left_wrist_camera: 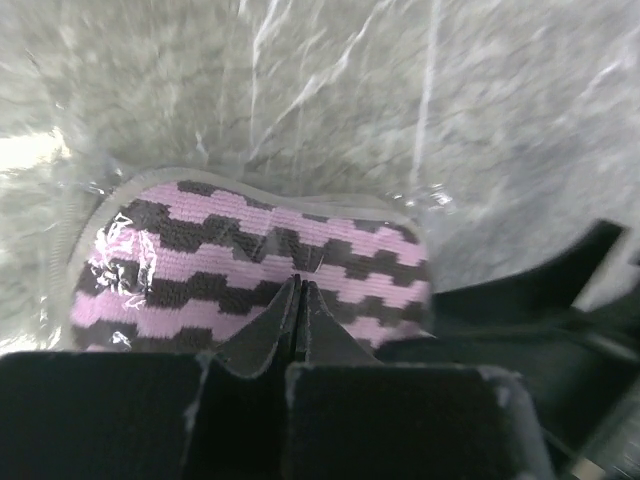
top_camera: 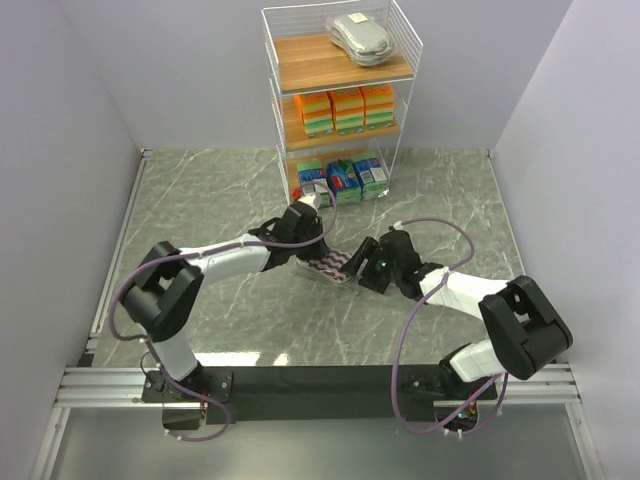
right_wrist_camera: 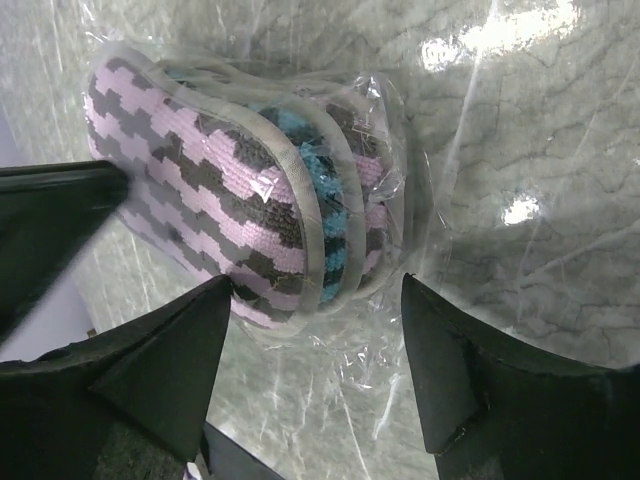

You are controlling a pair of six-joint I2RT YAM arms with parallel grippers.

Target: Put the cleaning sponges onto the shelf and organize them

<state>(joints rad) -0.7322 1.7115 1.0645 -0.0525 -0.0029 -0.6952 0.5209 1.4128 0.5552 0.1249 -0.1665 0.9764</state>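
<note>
**Striped pack under shut left gripper, flanked right**

The left gripper (left_wrist_camera: pixel 297 305) is seen shut over the clear wrap of the purple-white striped sponge pack (left_wrist_camera: pixel 250 250). The right gripper (right_wrist_camera: pixel 315 300) is held wide apart at the pack's 3 o'clock. The shelf (top_camera: pixel 300 55) stands at 12 o'clock.

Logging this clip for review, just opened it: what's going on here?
Both arms are at the oval purple-and-dark striped sponge pack in clear wrap, which lies on the grey marble table before the white wire shelf. The left gripper is shut at the pack's edge; whether it pinches the wrap is unclear. The right gripper is open around the other end. The shelf holds the silvery-grey pack on top, three orange packs in the middle and three blue-green packs at the bottom.
</note>
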